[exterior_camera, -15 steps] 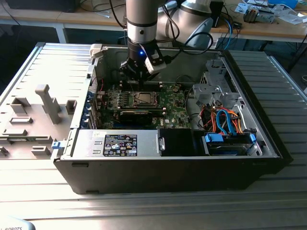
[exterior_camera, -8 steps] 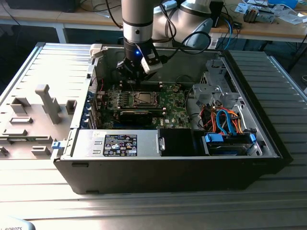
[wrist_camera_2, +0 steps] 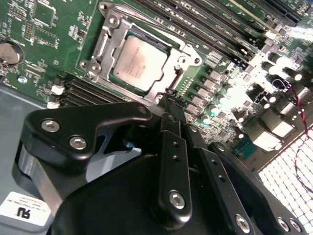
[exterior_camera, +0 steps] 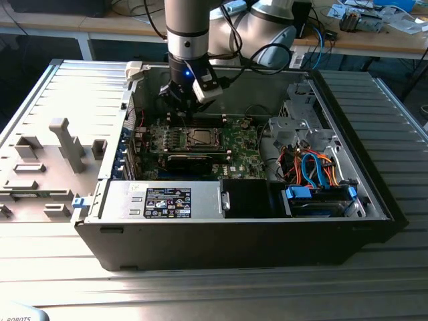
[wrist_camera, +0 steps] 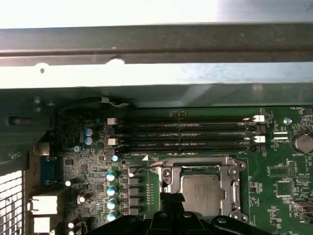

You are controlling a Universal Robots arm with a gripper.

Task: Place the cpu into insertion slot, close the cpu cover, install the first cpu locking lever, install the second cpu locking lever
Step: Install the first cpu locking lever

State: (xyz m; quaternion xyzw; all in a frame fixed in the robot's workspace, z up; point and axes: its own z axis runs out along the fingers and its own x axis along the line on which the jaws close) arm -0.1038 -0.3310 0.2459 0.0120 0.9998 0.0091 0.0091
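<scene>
Already one cpu (wrist_camera_2: 138, 62) sits in the slot (wrist_camera_2: 172, 55), with the cover (wrist_camera_2: 108, 41) down flat around it, framing its top, so we judge placing and cover-closing done. We see one thin lever (wrist_camera: 142, 167) lying along the socket edge in the first wrist view; whether it is latched we can't tell. Our gripper (wrist_camera_2: 170, 98) hovers just beside the socket corner, fingers drawn narrow to a tip, holding nothing we can see. Outward: four long memory slots (wrist_camera: 186, 132) beside the socket, all on one green board (exterior_camera: 237, 150) inside one open case (exterior_camera: 348, 134).
</scene>
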